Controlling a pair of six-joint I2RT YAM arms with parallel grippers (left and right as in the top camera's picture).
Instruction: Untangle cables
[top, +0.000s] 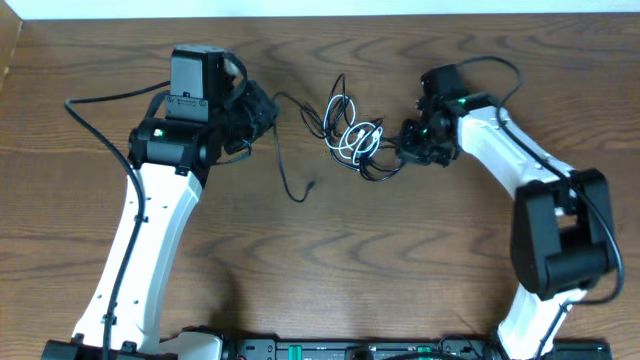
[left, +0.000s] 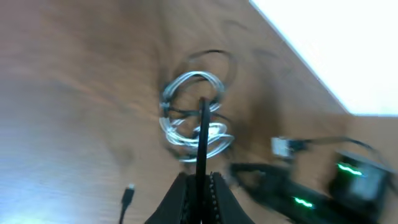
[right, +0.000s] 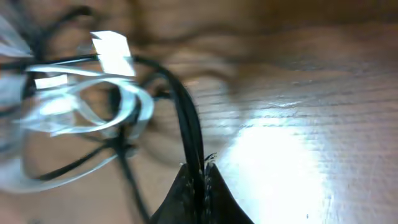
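Observation:
The cables (top: 352, 138) lie balled together mid-table, white loops wound among black cords. One black cord runs left from the ball to my left gripper (top: 262, 108), which is shut on it; the left wrist view shows that black cable (left: 201, 134) rising straight out of the closed jaws toward the white coil (left: 194, 118). Its loose tail ends in a small plug (top: 310, 186). My right gripper (top: 408, 140) sits at the ball's right edge, shut on a black cable (right: 186, 118) that runs up from its tips into the white loops (right: 81, 106).
The arms' thicker black wires trail over the table at the far left (top: 95, 125) and upper right (top: 495, 65). The wooden table's (top: 400, 250) back edge is near the top of the overhead view. A small plug (left: 129, 194) lies beside the left fingers.

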